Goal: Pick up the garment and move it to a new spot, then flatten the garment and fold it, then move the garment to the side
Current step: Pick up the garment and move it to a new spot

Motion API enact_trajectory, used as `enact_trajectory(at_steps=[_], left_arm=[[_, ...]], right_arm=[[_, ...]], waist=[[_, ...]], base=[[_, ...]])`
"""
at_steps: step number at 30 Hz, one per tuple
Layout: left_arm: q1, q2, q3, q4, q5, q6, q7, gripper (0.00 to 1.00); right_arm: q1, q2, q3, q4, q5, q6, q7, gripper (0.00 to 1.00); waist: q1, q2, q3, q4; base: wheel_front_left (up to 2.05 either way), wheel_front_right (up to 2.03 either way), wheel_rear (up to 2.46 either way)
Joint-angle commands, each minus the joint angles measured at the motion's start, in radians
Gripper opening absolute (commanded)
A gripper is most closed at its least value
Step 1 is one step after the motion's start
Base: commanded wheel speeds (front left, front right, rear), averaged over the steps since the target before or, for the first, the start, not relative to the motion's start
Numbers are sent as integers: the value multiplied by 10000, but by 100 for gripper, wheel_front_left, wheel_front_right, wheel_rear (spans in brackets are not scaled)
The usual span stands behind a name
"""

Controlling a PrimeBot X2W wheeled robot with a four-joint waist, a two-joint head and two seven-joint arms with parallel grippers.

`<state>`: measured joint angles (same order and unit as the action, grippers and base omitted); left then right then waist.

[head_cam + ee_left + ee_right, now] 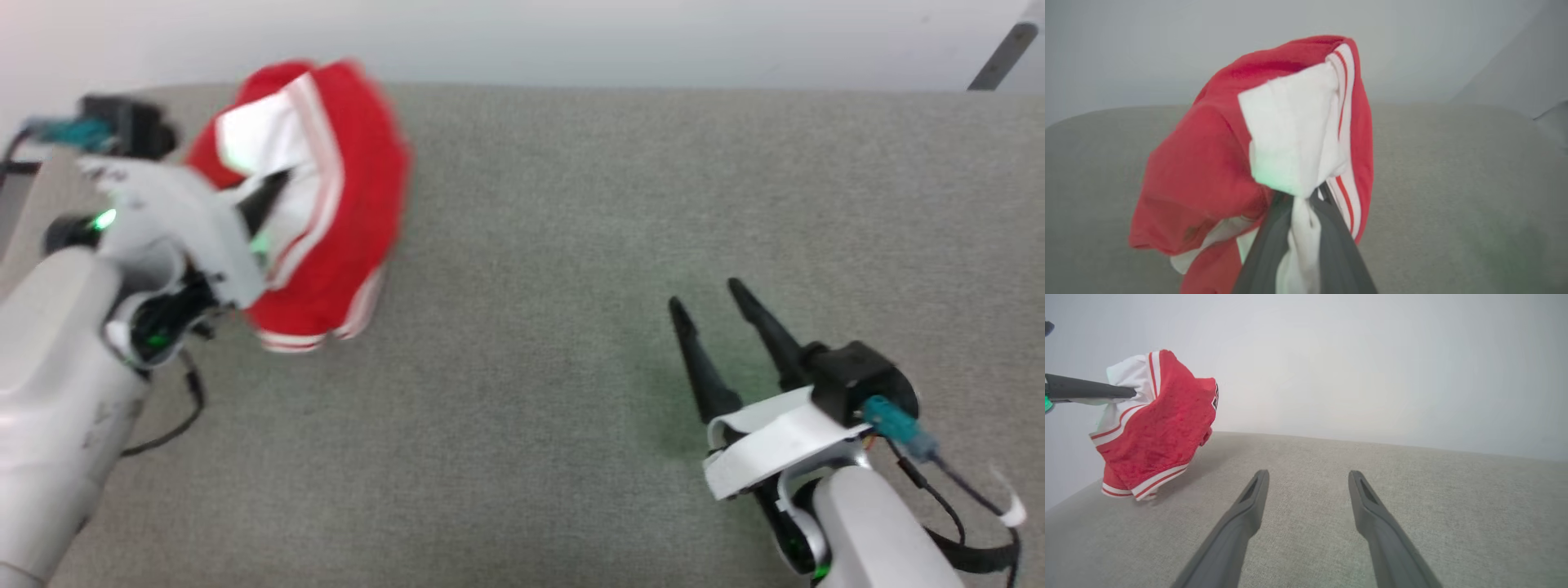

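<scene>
The garment (pixel 359 188), a red jersey with white sleeves and red-and-white striped trim, hangs bunched and lifted at the far left of the grey table. My left gripper (pixel 273 192) is shut on a white fold of it. In the left wrist view the two dark fingers pinch white cloth of the garment (pixel 1208 163) at the left gripper (pixel 1300 200). The right wrist view shows the garment (pixel 1163 424) dangling from a dark finger, its hem brushing the table. My right gripper (pixel 706 298) stands open over bare table at the right, its fingers (pixel 1249 506) spread with nothing between them.
The grey fabric-covered table (pixel 571 245) stretches wide between the two arms. Its far edge meets a pale wall (pixel 571 41). A dark bar (pixel 1004 53) leans at the back right corner.
</scene>
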<state>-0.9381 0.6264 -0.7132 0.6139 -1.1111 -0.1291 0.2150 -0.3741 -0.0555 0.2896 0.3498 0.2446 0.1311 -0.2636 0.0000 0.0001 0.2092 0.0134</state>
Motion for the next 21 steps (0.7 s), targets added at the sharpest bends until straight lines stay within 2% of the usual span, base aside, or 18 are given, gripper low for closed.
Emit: enact_trajectory(at_steps=[1, 7, 11, 16, 21], left_arm=[[-241, -137, -311, -482, -66, -11, 52, 0], [-1042, -613, -1865, -2117, 27, -11, 499, 0], [-1550, -1064, -2823, -2606, -18, -11, 737, 0], [-1694, -1516, -3571, -2313, -240, -10, 719, 0], [-1490, -1720, -4451, -1243, -560, -8, 825, 0]], right_arm=[[202, 8, -296, -98, 49, -6, -7, 100], [414, 34, -1402, -530, -27, -6, -7, 100], [503, 50, -2097, -860, -44, -6, -7, 100], [572, 55, -2413, -1084, 206, -6, -7, 100], [474, 60, -2427, -1245, 566, -6, -7, 100]], waist=[[0, -1, -156, -290], [0, -1, 146, -1129], [0, -1, 499, -1756], [0, -1, 823, -2410], [0, -1, 1231, -3151]], base=[[0, 0, 0], [0, 0, 0], [0, 0, 0], [0, 0, 0], [0, 0, 0]])
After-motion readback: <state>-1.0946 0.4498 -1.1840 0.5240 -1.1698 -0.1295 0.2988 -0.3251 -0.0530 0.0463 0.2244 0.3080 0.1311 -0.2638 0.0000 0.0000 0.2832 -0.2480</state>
